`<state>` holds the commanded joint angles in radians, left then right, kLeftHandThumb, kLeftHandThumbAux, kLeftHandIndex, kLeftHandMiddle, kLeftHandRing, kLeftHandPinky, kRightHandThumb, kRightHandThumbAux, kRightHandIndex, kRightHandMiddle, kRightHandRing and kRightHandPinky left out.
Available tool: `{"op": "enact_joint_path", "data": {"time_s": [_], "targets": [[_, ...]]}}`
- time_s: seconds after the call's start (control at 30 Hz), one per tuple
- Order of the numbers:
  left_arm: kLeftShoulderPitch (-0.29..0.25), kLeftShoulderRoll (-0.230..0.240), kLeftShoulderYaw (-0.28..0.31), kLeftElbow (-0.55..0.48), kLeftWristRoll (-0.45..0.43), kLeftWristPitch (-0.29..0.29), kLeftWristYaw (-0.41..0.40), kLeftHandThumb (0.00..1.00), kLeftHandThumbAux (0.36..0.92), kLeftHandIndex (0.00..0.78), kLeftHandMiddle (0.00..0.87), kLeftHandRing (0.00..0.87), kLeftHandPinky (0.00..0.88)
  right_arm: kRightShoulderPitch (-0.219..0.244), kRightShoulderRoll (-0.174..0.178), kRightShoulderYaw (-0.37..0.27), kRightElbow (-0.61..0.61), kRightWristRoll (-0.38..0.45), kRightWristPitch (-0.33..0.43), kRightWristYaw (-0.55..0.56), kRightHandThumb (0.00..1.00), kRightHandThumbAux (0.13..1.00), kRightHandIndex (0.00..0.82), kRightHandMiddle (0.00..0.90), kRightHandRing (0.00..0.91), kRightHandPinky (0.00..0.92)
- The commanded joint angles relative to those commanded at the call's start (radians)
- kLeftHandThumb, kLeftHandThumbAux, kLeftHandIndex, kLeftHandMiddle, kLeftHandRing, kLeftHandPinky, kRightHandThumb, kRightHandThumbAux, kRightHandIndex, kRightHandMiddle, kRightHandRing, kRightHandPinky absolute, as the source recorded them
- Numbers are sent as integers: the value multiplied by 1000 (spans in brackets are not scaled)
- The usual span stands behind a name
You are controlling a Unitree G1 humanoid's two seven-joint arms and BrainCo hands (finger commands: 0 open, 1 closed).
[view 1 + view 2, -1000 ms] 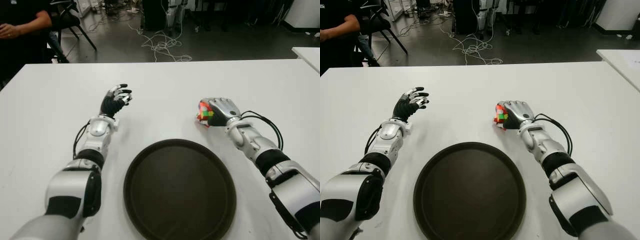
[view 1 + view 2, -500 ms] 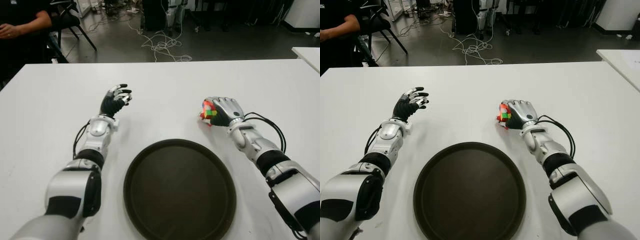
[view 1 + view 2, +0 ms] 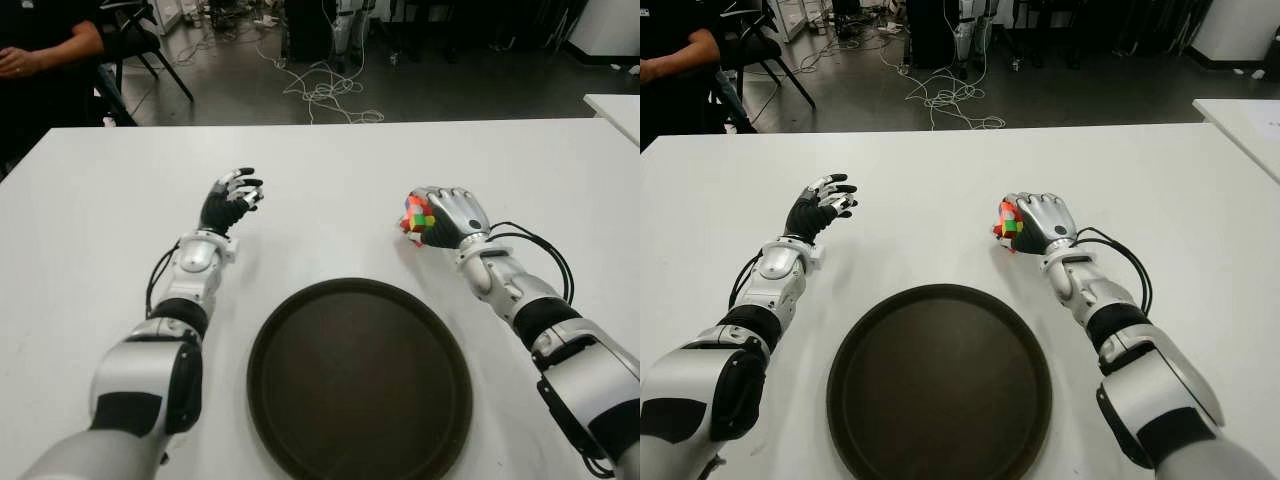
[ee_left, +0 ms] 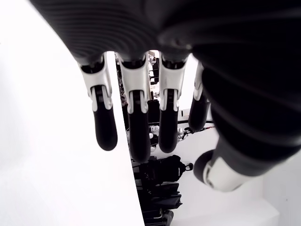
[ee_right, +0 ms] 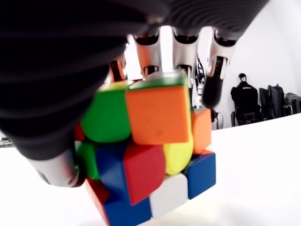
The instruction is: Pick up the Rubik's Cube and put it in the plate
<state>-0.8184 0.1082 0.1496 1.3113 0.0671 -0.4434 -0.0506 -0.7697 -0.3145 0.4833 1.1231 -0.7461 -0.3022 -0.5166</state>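
Note:
My right hand (image 3: 442,217) is closed over the Rubik's Cube (image 3: 415,218), a scrambled cube of red, green, orange, blue and white squares (image 5: 146,155). It holds the cube just above the white table (image 3: 330,170), beyond the far right rim of the round dark plate (image 3: 359,382). In the right wrist view the fingers (image 5: 183,52) curl over the cube's top and the thumb presses its side. My left hand (image 3: 232,197) shows to the left of the plate with fingers spread and nothing in them.
A person in dark clothes (image 3: 45,60) sits by a chair off the table's far left corner. Cables (image 3: 325,90) lie on the floor beyond the far edge. Another white table's corner (image 3: 615,105) shows at the far right.
My right hand has lifted slightly and moved a little farther from me and to the right with the cube in it. The left hand has not moved.

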Motion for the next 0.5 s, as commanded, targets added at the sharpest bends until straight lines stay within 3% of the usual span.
{"op": "enact_joint_path", "data": {"time_s": [0.1, 0.23, 0.43, 0.5], "targets": [[-1, 1, -2, 0, 2, 4, 5, 199, 723, 216, 297, 325, 339, 33, -47, -37, -115, 17, -40, -43, 938, 672, 365, 489, 477, 341], [-1, 0, 0, 0, -2, 4, 5, 203, 727, 218, 301, 329, 343, 93, -86, -74, -276, 15, -54, -83, 939, 670, 368, 496, 483, 382], [-2, -3, 10, 0, -14, 1, -8, 220, 729, 222, 308, 335, 341, 188, -120, -132, -518, 0, -40, -146, 937, 672, 365, 485, 502, 448], [-2, -3, 11, 0, -14, 0, -9, 221, 728, 221, 308, 334, 339, 202, -122, -139, -548, -2, -32, -144, 937, 672, 363, 482, 510, 473]]}}
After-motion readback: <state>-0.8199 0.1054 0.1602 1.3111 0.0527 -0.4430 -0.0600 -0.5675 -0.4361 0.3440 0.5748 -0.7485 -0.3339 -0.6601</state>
